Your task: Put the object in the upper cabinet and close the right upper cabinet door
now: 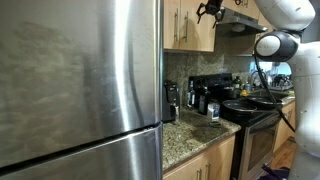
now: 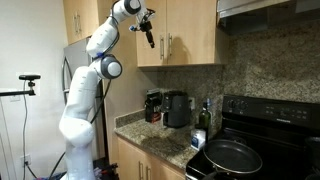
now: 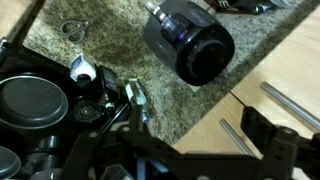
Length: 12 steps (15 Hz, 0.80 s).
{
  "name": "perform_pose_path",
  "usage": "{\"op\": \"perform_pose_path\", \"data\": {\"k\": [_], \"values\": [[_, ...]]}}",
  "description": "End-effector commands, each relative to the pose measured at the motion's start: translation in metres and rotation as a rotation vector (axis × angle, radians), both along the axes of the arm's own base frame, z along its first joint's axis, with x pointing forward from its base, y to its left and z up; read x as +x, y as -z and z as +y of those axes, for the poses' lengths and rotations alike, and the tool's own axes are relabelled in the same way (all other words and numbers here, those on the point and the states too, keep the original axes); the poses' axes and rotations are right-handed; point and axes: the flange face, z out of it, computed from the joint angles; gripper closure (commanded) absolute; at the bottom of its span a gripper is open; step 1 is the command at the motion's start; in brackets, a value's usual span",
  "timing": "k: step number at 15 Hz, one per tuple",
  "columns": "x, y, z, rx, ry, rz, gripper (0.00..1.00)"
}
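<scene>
My gripper (image 2: 150,38) hangs high in front of the upper cabinet (image 2: 205,55), close to the two slim metal handles at its middle seam. It stands open with nothing between its fingers, as the wrist view shows (image 3: 205,137). Both tall wood doors look shut, and the right upper cabinet door (image 2: 195,35) lies flat. In an exterior view the gripper (image 1: 208,11) shows at the cabinet's (image 1: 188,25) top edge. The wrist view looks down the door faces past a handle (image 3: 290,102). I cannot tell which thing is the object.
Below on the granite counter (image 2: 150,140) stand a black coffee maker (image 2: 178,108) and small bottles. A black stove (image 2: 262,125) with a frying pan (image 2: 232,156) sits beside it, under a range hood (image 2: 268,10). A steel fridge (image 1: 70,80) fills the foreground.
</scene>
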Motion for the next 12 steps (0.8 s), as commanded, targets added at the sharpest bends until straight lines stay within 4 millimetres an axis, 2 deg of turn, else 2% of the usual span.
{"op": "perform_pose_path", "data": {"k": [1,3,6,8,12], "values": [[0.006,0.015,0.007,-0.008,-0.004,0.063,0.0],[0.014,0.023,0.013,-0.011,-0.01,0.088,0.0],[0.009,0.018,0.01,-0.008,-0.006,0.073,0.0],[0.015,0.032,0.019,-0.018,-0.169,0.136,0.0],[0.023,0.048,0.032,-0.006,-0.382,0.187,0.0]]}}
